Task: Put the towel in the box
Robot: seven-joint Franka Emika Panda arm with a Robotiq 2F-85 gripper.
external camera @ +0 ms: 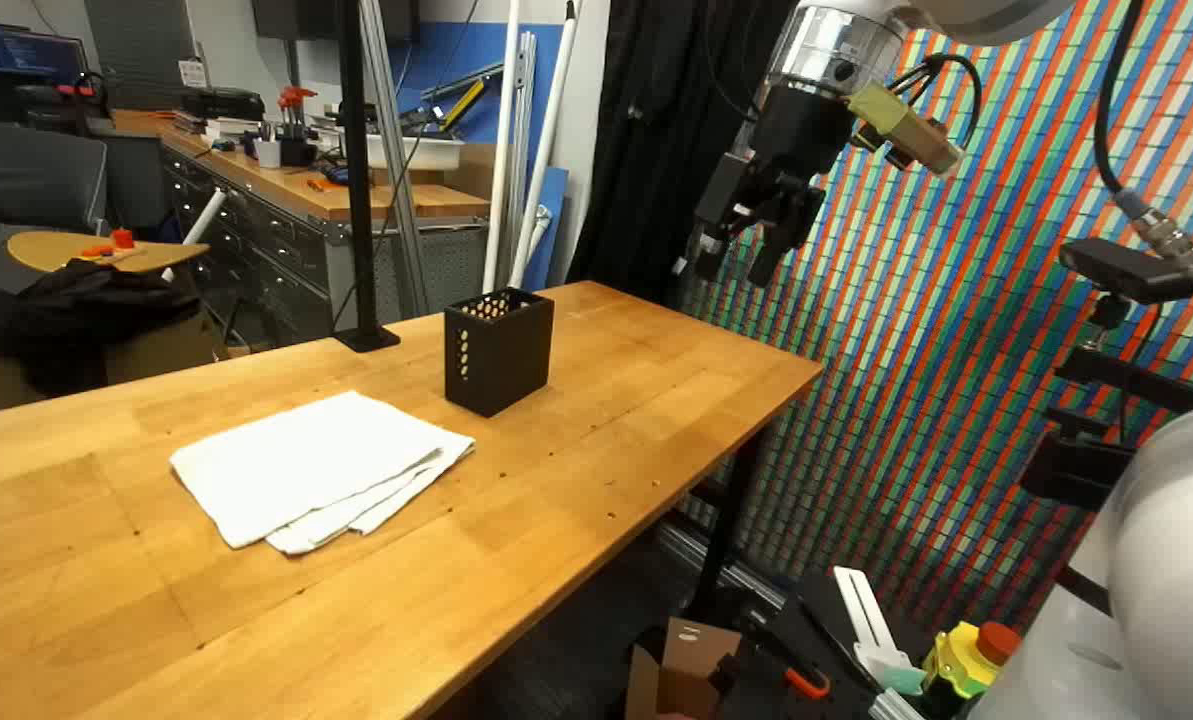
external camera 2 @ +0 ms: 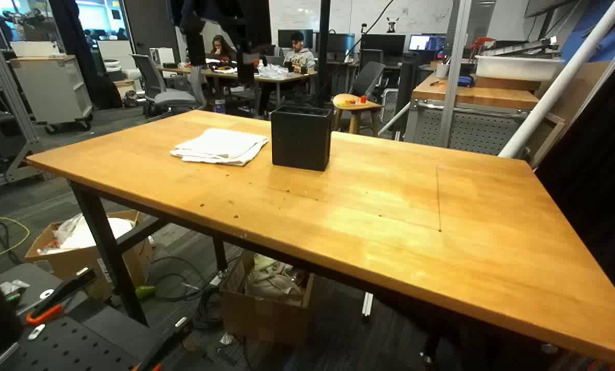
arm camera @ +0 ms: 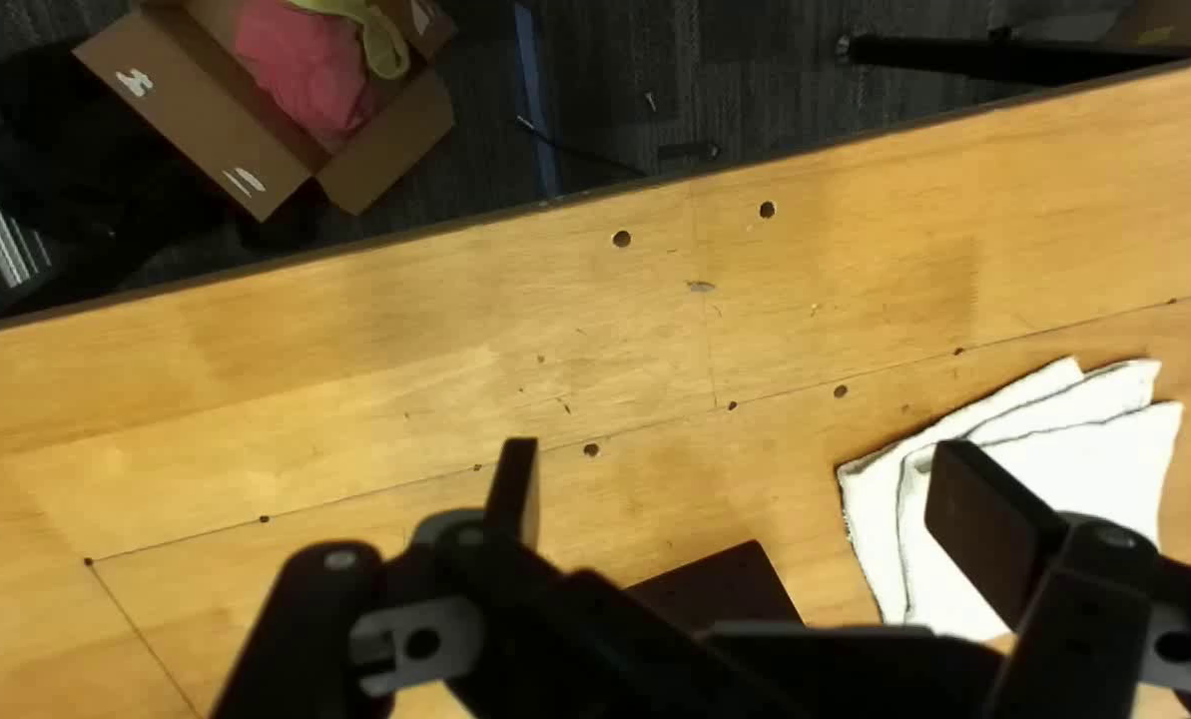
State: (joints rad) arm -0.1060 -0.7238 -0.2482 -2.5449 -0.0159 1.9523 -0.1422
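While our black two-fingered tool hangs spread and unladen, we should centre it over the folded white cloth towel before pinching all layers.

1 table holds 1 towel and 1 box; in an exterior view the towel is at 8 o'clock from the box. 1 gripper, at 2 o'clock there, has 2 fingers. In an exterior view 2 people are at 11 and 12 o'clock from the box, 2 cartons at 6 and 8.
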